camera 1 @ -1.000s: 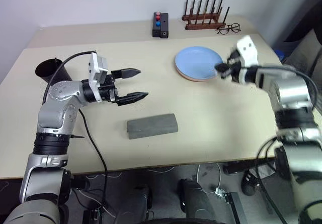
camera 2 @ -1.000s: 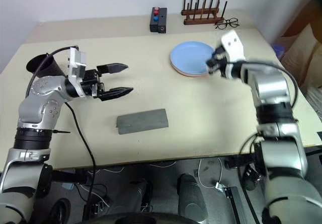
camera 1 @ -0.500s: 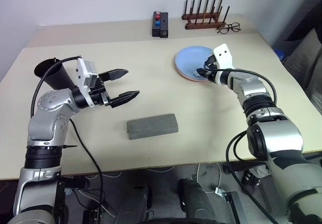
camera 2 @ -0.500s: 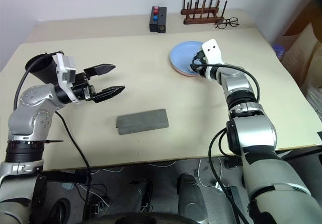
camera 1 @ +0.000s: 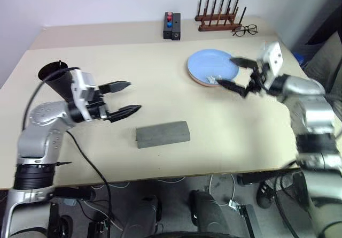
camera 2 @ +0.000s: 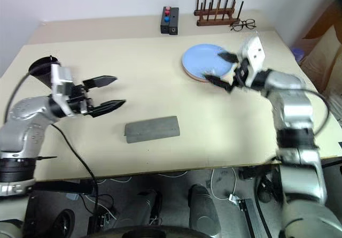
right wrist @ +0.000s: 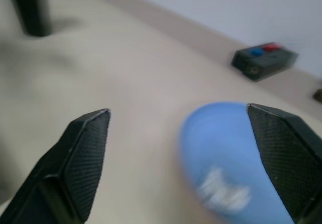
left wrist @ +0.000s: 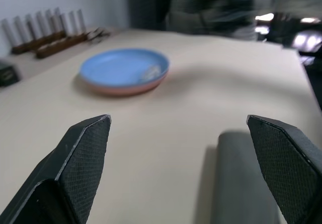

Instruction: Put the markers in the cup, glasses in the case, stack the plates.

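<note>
step: plates stacked, blue plate (camera 1: 209,67) on pink, upper right | right gripper (camera 1: 235,73) open beside it | left gripper (camera 1: 127,96) open, empty | case (camera 1: 162,134) shut, centre | cup (camera 1: 56,77) far left | next: likely verify, retract

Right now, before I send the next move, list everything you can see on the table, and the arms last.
Plates: two, blue stacked on pink, far right of the table.
Small pale scrap: one, on the blue plate's near edge; cannot tell what it is.
Case: one, grey, shut, near middle.
Cup: one, black, far left.
Button box: one, black with red and blue buttons, back edge.
Peg rack: one, wooden with dark pegs, back right.
Spectacles: one pair, thin-framed, beside the rack.
Left end effector: open, above the table left of the case.
Right end effector: open, by the plates' right edge.
</note>
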You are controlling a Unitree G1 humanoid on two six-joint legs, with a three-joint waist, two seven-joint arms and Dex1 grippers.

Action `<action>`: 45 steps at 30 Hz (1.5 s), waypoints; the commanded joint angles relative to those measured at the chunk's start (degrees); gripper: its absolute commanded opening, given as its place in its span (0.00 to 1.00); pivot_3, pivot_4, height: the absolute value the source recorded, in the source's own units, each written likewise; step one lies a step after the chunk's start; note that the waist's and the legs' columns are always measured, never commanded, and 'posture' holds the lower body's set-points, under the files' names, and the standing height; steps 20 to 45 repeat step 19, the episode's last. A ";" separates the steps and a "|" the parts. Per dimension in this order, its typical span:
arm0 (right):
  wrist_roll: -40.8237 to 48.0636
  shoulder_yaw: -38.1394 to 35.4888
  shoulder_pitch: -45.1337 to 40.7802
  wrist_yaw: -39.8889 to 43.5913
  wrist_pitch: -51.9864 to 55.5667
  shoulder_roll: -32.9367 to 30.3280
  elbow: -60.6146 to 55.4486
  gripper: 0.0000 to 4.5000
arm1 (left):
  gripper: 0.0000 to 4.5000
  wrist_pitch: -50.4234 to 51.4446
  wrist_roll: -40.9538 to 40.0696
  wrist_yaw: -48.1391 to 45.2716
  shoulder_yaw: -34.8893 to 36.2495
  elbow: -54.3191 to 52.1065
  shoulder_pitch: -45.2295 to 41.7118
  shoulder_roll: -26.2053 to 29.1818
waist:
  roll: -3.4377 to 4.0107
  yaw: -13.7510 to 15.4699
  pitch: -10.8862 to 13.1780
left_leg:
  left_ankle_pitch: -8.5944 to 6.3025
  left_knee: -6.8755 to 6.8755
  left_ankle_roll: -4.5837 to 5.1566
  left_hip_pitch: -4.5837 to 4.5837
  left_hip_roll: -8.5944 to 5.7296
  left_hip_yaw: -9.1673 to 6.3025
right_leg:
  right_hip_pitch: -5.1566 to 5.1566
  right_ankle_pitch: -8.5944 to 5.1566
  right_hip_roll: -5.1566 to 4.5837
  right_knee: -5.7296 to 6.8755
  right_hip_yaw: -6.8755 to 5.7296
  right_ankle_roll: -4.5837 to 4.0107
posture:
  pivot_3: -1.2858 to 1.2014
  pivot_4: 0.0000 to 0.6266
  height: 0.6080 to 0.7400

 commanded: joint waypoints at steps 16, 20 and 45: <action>15.11 -9.61 22.47 1.91 10.09 -10.01 -26.24 0.98 | 1.00 -7.76 2.91 -5.13 -3.44 6.31 -0.16 -3.85 | -0.01 0.69 -0.02 | -0.19 0.04 0.35 0.27 0.01 0.02 | 0.38 0.02 -0.05 -0.05 -0.01 0.03 | 0.52 0.24 1.00; 15.17 -9.54 21.95 0.50 10.80 -9.98 -25.93 0.98 | 1.00 -8.76 3.37 -4.92 -3.35 7.06 -0.03 -4.53 | -0.01 0.70 -0.02 | -0.20 0.04 0.35 0.27 0.02 0.02 | 0.40 0.02 -0.05 -0.07 -0.01 0.03 | 0.52 0.24 1.00; 15.17 -9.54 21.95 0.50 10.80 -9.98 -25.93 0.98 | 1.00 -8.76 3.37 -4.92 -3.35 7.06 -0.03 -4.53 | -0.01 0.70 -0.02 | -0.20 0.04 0.35 0.27 0.02 0.02 | 0.40 0.02 -0.05 -0.07 -0.01 0.03 | 0.52 0.24 1.00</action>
